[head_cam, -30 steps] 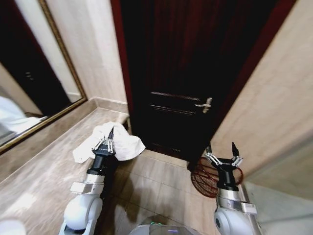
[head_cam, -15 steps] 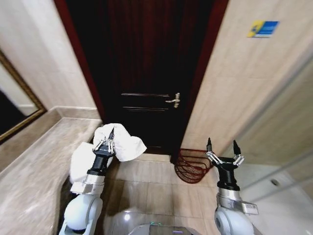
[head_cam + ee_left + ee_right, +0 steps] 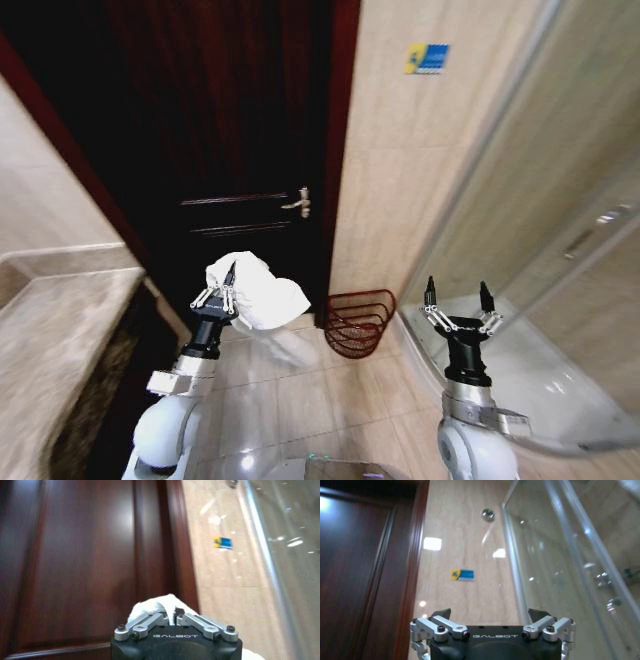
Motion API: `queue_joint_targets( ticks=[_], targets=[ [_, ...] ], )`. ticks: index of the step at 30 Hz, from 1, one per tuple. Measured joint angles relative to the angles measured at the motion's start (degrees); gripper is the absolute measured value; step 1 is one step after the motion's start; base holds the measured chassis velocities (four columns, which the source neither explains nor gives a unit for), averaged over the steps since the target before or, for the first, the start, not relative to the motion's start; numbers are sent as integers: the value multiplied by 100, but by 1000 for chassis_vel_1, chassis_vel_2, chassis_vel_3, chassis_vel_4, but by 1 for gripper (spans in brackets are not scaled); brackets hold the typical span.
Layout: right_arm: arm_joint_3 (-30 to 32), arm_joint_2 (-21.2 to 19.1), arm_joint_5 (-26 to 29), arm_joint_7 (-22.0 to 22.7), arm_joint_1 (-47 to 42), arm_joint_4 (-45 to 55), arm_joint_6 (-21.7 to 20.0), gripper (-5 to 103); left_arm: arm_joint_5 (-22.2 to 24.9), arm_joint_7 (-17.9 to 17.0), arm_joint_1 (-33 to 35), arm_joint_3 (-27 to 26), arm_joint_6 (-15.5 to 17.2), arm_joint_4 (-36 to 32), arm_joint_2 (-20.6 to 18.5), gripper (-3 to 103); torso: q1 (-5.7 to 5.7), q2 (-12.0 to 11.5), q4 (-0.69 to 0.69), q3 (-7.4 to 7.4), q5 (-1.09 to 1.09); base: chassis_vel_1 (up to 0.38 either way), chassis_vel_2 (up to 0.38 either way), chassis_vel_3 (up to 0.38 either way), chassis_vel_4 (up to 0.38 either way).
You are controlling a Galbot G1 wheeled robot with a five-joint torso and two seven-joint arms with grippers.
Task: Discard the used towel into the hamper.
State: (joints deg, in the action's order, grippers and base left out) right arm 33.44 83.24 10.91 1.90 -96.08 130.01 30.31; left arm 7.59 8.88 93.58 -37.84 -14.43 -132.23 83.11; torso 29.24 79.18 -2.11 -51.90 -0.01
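A white used towel (image 3: pixel 262 293) hangs bunched from my left gripper (image 3: pixel 228 274), which is shut on it and held up in front of the dark door. The left wrist view shows the towel (image 3: pixel 156 606) pinched between the closed fingers of that gripper (image 3: pixel 174 612). The hamper (image 3: pixel 357 322), a dark reddish-brown wire basket, stands on the tiled floor at the foot of the beige wall, right of the towel and lower. My right gripper (image 3: pixel 458 288) is open and empty, raised at the right near the shower glass, with the same gripper (image 3: pixel 490 614) pointing at the wall in the right wrist view.
A dark wooden door (image 3: pixel 220 150) with a metal handle (image 3: pixel 298 204) fills the middle left. A stone counter (image 3: pixel 50 340) runs along the left. A glass shower screen (image 3: pixel 540 200) and its white tray (image 3: pixel 540 390) stand at the right. A blue sign (image 3: pixel 427 58) is on the beige wall.
The whole picture has swung: the door and counter slid left and the shower came into view, so the camera turned right. The towel stays in my left gripper; the hamper now sits nearer the middle.
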Motion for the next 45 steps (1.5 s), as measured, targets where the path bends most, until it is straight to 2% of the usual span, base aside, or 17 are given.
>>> queue_joint_targets(
  ticks=[3,8,12,21,26,28,35,39,41,45],
  targets=[
    [32,-20,158,-456,-1,-5,92,100,-4,95,-25,26,-18,78,10,3,-1,0,0,0,1,-104,-119,-126,-122],
    [26,-39,153,-499,36,12,95,100,4,196,-47,33,-28,123,10,3,-1,0,0,0,2,-112,-111,-121,-130],
    [11,-71,211,-639,250,12,321,100,19,320,-48,44,-78,203,10,3,0,0,0,0,1,-122,-126,-135,-122],
    [44,-29,16,-594,355,26,312,100,74,423,-92,46,-92,318,-7,3,-1,0,0,0,0,-128,-136,-133,-129],
    [62,14,-112,-607,431,58,313,100,181,292,-208,78,-67,459,-44,3,-1,0,0,0,0,-122,-121,-122,-128],
    [43,43,-219,-636,393,70,323,100,273,333,-306,62,-201,535,-96,3,0,0,1,0,0,-113,-113,-125,-107],
    [-118,174,-570,-522,175,74,396,100,321,330,-449,21,-252,759,-210,3,-1,0,-1,0,0,-48,-46,-51,-37],
    [-156,186,-721,-446,81,144,302,100,578,264,-609,102,-253,985,-322,3,-1,0,-2,0,0,0,0,0,0],
    [-218,212,-759,-435,-59,300,128,100,967,70,-788,238,-172,1230,-543,3,0,0,-1,0,-1,0,0,0,0],
    [-236,211,-784,-450,-202,471,-19,100,1239,17,-1099,247,-152,1514,-758,3,0,0,1,0,-2,0,0,0,0]
  ],
)
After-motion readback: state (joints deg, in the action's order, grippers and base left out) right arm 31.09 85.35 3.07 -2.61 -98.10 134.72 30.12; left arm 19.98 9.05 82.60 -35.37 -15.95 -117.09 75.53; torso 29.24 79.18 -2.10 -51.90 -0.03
